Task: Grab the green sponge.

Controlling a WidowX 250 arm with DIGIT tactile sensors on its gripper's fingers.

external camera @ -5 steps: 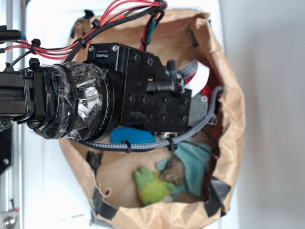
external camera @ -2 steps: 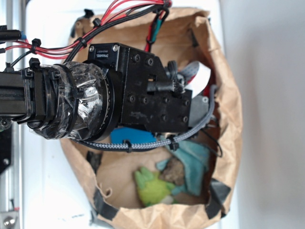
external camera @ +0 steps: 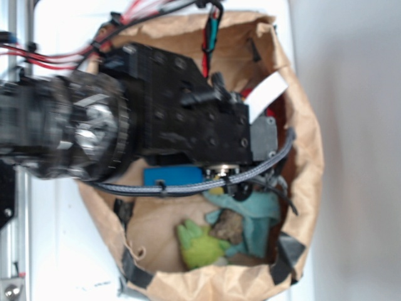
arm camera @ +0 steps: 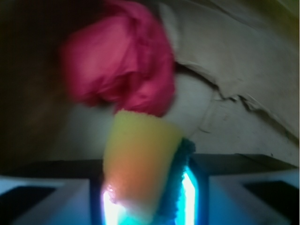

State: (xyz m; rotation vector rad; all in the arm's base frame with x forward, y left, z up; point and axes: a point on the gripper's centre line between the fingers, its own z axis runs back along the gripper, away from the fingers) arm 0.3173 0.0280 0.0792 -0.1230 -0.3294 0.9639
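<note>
Sponge (arm camera: 140, 168): green sponge is standing lengthwise between my fingers, scouring edge facing right.
Claw (arm camera: 147, 206): I am pinching it.
Neighbour: red cloth (arm camera: 122, 65) is lying just beyond.

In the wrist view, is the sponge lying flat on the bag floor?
No, the green sponge stands up between the fingers, lifted.

A white table (external camera: 56, 251) carries, apparently, a brown paper bag (external camera: 307, 157).

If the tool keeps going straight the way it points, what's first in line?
Likely the pink crumpled cloth, just beyond the green sponge that sits between the jaws of the tool; depth is unclear in the blurred wrist view.
</note>
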